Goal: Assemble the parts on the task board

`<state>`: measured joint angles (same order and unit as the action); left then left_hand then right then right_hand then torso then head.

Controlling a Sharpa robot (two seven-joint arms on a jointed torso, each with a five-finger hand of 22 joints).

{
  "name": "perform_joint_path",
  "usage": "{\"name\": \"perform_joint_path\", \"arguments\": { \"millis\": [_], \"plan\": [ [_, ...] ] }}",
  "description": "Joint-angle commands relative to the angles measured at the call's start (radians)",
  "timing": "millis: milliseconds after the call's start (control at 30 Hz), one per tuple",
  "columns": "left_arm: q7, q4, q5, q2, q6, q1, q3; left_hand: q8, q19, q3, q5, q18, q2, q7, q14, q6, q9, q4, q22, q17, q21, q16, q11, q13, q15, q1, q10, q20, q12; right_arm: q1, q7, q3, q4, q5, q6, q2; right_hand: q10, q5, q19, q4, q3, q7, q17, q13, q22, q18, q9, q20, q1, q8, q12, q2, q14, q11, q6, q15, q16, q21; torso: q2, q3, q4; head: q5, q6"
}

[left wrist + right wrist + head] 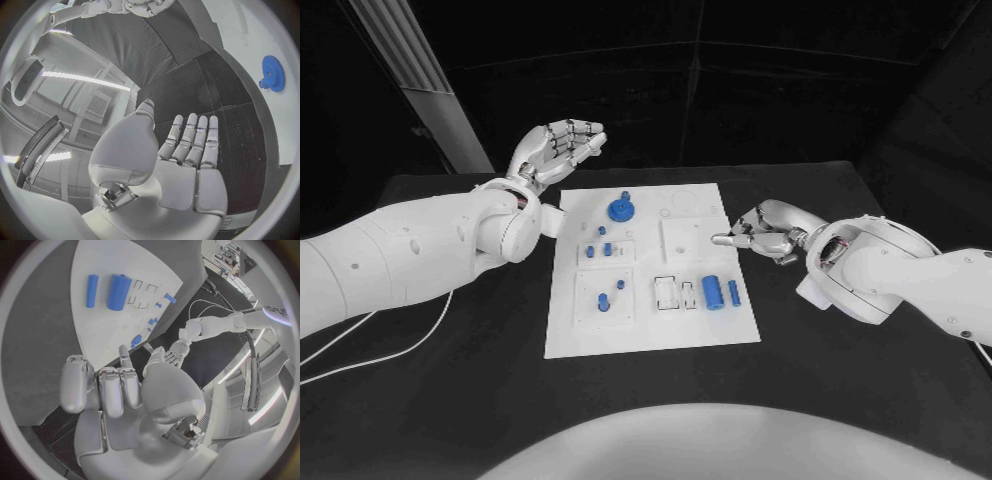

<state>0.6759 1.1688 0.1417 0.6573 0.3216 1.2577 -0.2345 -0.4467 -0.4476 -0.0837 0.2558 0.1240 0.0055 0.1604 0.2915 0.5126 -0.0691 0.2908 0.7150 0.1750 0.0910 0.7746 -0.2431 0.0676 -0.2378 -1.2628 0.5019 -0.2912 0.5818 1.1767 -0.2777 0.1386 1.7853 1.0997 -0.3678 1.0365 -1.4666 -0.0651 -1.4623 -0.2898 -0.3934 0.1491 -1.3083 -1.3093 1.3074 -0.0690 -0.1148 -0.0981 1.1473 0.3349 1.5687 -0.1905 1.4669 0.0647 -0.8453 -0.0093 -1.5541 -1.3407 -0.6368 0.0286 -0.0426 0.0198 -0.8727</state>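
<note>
The white task board (653,325) lies in the middle of the black table. On it are a blue gear (622,209), small blue pegs (599,248) and two blue cylinders (714,292) lying side by side. My left hand (560,150) is raised above the board's far left corner, fingers straight and apart, holding nothing. The left wrist view shows the same flat palm (187,160) and the gear (273,73). My right hand (762,232) hovers at the board's right edge, fingers curled in with nothing in them. The curled fingers (100,385) and the cylinders (119,291) show in the right wrist view.
A white cable (387,340) trails across the table by my left arm. A pale slanted post (430,80) stands behind the table's far left corner. Bare black table (877,400) lies in front of and to the right of the board.
</note>
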Motion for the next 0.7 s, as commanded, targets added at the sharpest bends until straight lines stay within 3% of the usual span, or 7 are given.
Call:
{"name": "perform_joint_path", "arguments": {
  "millis": [33, 233, 367, 433, 633, 700],
  "plan": [
    [0.187, 0.002, -0.002, 0.001, -0.011, 0.001, 0.001, -0.004, -0.003, -0.006, 0.006, -0.017, 0.011, 0.121, -0.005, -0.005, 0.001, 0.002, -0.002, -0.002, -0.007, 0.005, -0.001, -0.001, 0.0, 0.0, -0.006, 0.0, 0.005, -0.001, -0.083, 0.002, 0.001, -0.009, 0.046, -0.002, -0.104, -0.025, -0.047, -0.001, -0.01, -0.006, -0.263, -0.262, 0.184, 0.03, -0.009, -0.001, -0.018, 0.026, 0.002, 0.011, 0.104, 0.003, -0.015, 0.006, -0.017, -0.061, -0.001, 0.0, 0.0005, 0.0, 0.0],
    [0.186, 0.003, -0.002, 0.002, -0.012, 0.001, 0.001, -0.004, -0.003, -0.006, 0.006, -0.017, 0.012, 0.121, -0.005, -0.005, 0.001, 0.002, -0.002, -0.002, -0.007, 0.006, -0.001, -0.001, 0.0, 0.0, -0.007, 0.0, 0.006, -0.005, -0.137, 0.004, -0.006, -0.006, 0.085, -0.011, -0.104, -0.077, -0.086, -0.002, -0.008, -0.013, -0.263, -0.262, 0.238, 0.055, -0.028, 0.007, -0.06, 0.074, 0.002, 0.045, 0.104, -0.002, -0.041, -0.005, -0.017, -0.172, -0.001, 0.0003, 0.0004, 0.0, 0.0],
    [0.186, 0.004, -0.002, 0.003, -0.012, 0.001, 0.001, -0.005, -0.003, -0.007, 0.006, -0.017, 0.012, 0.121, -0.006, -0.006, 0.001, 0.002, -0.002, -0.003, -0.007, 0.006, -0.001, -0.001, 0.0, -0.001, -0.008, 0.0, 0.006, -0.009, -0.165, 0.004, -0.012, -0.005, 0.112, -0.017, -0.104, -0.119, -0.1, -0.003, 0.026, -0.024, -0.263, -0.262, 0.255, 0.064, -0.047, 0.013, -0.105, 0.101, 0.002, 0.089, 0.104, -0.014, -0.075, -0.011, -0.017, -0.21, -0.001, 0.0008, -0.0005, 0.001, 0.0],
    [0.186, 0.004, -0.002, 0.003, -0.012, 0.001, 0.001, -0.005, -0.003, -0.007, 0.006, -0.017, 0.012, 0.121, -0.006, -0.006, 0.001, 0.002, -0.002, -0.003, -0.007, 0.006, -0.001, -0.001, 0.0, -0.001, -0.008, 0.0, 0.006, -0.012, -0.174, 0.004, -0.015, -0.005, 0.122, -0.019, -0.104, -0.145, -0.105, -0.002, 0.04, -0.03, -0.263, -0.262, 0.26, 0.067, -0.053, 0.013, -0.111, 0.107, 0.002, 0.098, 0.104, -0.014, -0.081, -0.012, -0.017, -0.222, 0.0, 0.0009, 0.0002, 0.001, 0.0],
    [0.186, 0.004, -0.002, 0.004, -0.013, 0.001, 0.001, -0.005, -0.003, -0.007, 0.006, -0.017, 0.012, 0.121, -0.006, -0.006, 0.001, 0.002, -0.002, -0.003, -0.007, 0.006, -0.001, -0.001, 0.0, -0.001, -0.008, 0.0, 0.007, -0.015, -0.193, 0.004, -0.017, -0.005, 0.156, -0.032, -0.104, -0.258, -0.109, 0.007, 0.08, -0.034, -0.263, -0.262, 0.263, 0.069, -0.077, 0.014, -0.078, 0.119, 0.002, 0.126, 0.104, -0.019, -0.081, -0.014, -0.017, -0.23, 0.0, 0.0005, 0.0003, 0.001, 0.0],
    [0.186, 0.004, -0.002, 0.005, -0.013, 0.001, 0.001, -0.005, -0.003, -0.007, 0.006, -0.017, 0.012, 0.121, -0.006, -0.007, 0.001, 0.002, -0.002, -0.004, -0.007, 0.007, -0.001, -0.001, 0.0, -0.001, -0.008, 0.0, 0.007, -0.016, -0.202, 0.004, -0.017, -0.005, 0.168, -0.039, -0.104, -0.275, -0.109, 0.01, 0.088, -0.033, -0.263, -0.262, 0.263, 0.069, -0.084, 0.014, -0.064, 0.12, 0.002, 0.135, 0.104, -0.017, -0.076, -0.013, -0.017, -0.23, 0.0, 0.0008, 0.0008, 0.002, 0.0]
  ]
}}
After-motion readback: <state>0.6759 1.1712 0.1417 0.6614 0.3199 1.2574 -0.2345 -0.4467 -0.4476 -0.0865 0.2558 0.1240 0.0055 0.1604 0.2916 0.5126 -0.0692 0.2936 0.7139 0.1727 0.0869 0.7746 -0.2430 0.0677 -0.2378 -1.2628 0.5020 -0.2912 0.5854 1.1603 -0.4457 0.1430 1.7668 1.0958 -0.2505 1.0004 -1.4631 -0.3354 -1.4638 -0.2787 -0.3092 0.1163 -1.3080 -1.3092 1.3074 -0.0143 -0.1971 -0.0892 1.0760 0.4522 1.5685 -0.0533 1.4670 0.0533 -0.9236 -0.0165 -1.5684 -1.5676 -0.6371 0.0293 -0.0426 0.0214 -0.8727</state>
